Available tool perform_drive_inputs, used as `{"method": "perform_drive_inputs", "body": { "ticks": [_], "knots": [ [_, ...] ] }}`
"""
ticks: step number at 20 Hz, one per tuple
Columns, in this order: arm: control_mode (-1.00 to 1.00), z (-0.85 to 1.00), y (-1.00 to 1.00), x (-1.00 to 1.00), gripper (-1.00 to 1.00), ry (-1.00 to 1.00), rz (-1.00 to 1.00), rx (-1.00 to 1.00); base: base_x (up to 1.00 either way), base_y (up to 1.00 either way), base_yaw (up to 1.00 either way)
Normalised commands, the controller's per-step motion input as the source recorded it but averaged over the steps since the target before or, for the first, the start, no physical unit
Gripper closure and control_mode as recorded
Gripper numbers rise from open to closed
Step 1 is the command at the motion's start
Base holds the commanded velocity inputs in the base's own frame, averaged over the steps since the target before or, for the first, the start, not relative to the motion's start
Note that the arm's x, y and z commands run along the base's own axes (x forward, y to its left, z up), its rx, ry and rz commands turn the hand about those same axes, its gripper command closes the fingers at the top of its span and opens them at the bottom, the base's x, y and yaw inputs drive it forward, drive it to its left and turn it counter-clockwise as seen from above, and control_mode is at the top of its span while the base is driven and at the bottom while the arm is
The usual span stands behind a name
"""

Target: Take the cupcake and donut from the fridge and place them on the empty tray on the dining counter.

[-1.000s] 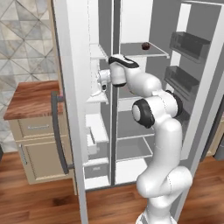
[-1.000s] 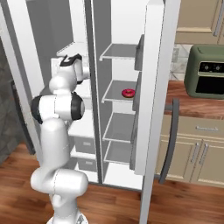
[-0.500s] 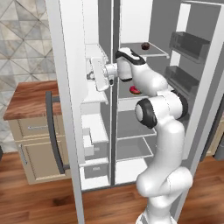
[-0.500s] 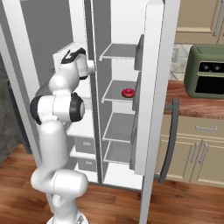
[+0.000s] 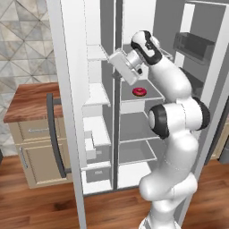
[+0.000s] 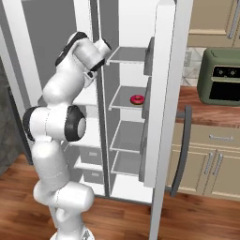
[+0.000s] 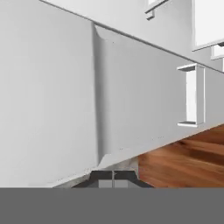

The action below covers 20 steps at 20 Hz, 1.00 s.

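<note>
Fridge (image 5: 67, 89) standing open, both doors swung out. Fetch step not begun: nothing picked. My jaws (image 7: 113, 175) pressed together, holding nothing, pointing at fridge's centre divider, up near top shelf. Donut (image 5: 139, 91) sitting on middle shelf of fridge's right compartment, below and right of my hand. Cupcake not making out. Next, I'm judging: spreading jaws, swinging right into compartment, dropping over donut, avoiding shelf edge above.

glossy white arm (image 5: 174, 134), dark joints
</note>
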Motion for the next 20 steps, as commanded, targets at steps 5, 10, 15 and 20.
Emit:
{"method": "perform_drive_inputs", "body": {
  "ticks": [5, 10, 15, 20],
  "knots": [
    [-1.00, 0.00, -0.43, -1.00, 1.00, -0.30, 0.00, -0.39, 0.00, 0.00, 0.00],
    [-1.00, -0.16, -0.13, -1.00, 1.00, -0.38, 0.00, -0.48, 0.00, 0.00, 0.00],
    [-1.00, 0.01, -0.37, -1.00, 1.00, -0.23, 0.00, -0.36, 0.00, 0.00, 0.00],
    [-1.00, 0.26, -0.46, -1.00, -1.00, -0.29, 0.00, -0.16, 0.00, 0.00, 0.00]
  ]
}}
